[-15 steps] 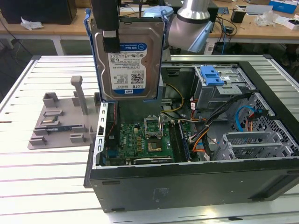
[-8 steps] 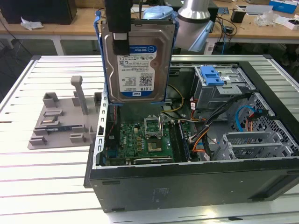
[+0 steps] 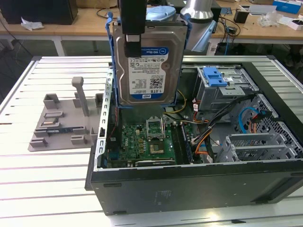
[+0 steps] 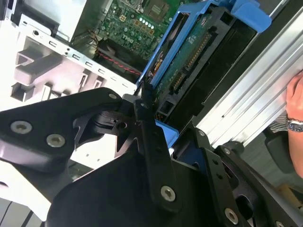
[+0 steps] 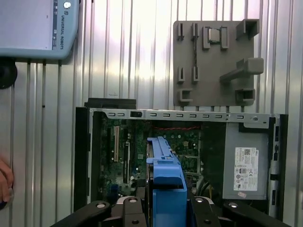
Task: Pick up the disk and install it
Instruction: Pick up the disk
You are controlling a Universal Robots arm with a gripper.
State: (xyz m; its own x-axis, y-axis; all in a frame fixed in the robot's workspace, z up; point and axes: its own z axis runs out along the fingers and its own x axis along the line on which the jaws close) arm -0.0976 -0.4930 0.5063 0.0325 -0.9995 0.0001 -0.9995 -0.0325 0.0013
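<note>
Gripping the disk (image 3: 149,71) by its upper edge, the claw (image 3: 132,47) is clenched on the bright blue plastic frame that surrounds the silver drive. In the exterior view one black finger lies over the top of the labelled face. The disk hangs upright directly beneath the claw, with its white-and-blue label turned toward the exterior camera.

Below the claw and the disk lies an open computer case (image 3: 189,189), resting on its side on a ribbed metal surface (image 3: 47,189). A green circuit board (image 3: 142,139) sits on the case floor, straight under the hanging disk. In the first wrist view the blue frame stands edge-on between the two black fingers, above that same board.

Inside the case, off to one side of the claw, is a grey metal box (image 5: 246,137) with a white sticker. A metal drive cage with a blue latch piece (image 3: 215,75) on top sits at the claw's other side, toward the exterior view's right. Outside the case, toward the exterior view's left, a grey plastic holder plate (image 3: 61,123) with upright pegs lies flat on the surface, well apart from the claw.
</note>
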